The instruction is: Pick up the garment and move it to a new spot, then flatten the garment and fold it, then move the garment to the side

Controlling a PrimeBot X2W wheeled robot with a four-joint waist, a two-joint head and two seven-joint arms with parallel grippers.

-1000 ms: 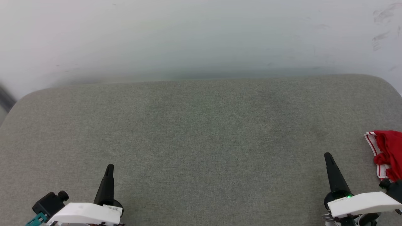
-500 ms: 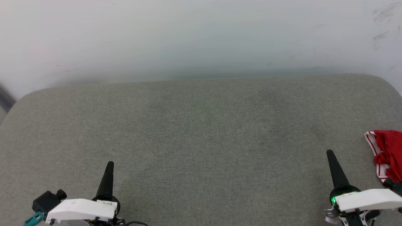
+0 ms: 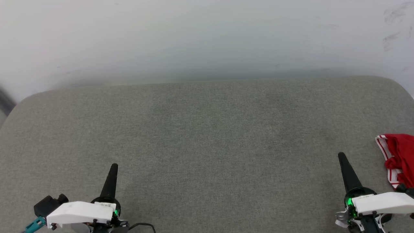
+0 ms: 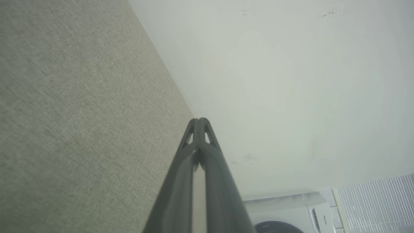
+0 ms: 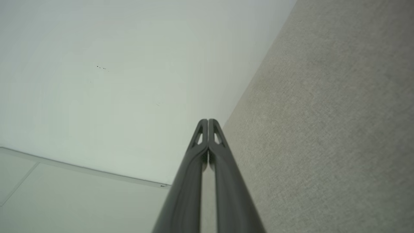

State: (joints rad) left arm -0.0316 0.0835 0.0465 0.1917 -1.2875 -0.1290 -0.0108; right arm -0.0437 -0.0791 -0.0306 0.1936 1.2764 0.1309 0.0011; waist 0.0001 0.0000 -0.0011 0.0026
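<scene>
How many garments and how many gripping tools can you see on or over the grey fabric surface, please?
Red-and-white jersey garment: 1
Dark long-fingered tools: 2 (left tool, right tool)
Total: 3

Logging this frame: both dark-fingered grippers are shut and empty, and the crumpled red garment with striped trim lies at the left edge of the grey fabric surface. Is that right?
Not quite. The head view shows the crumpled red garment at the right edge of the grey fabric surface, beside the right gripper. Both it and the left gripper are shut and empty.
</scene>
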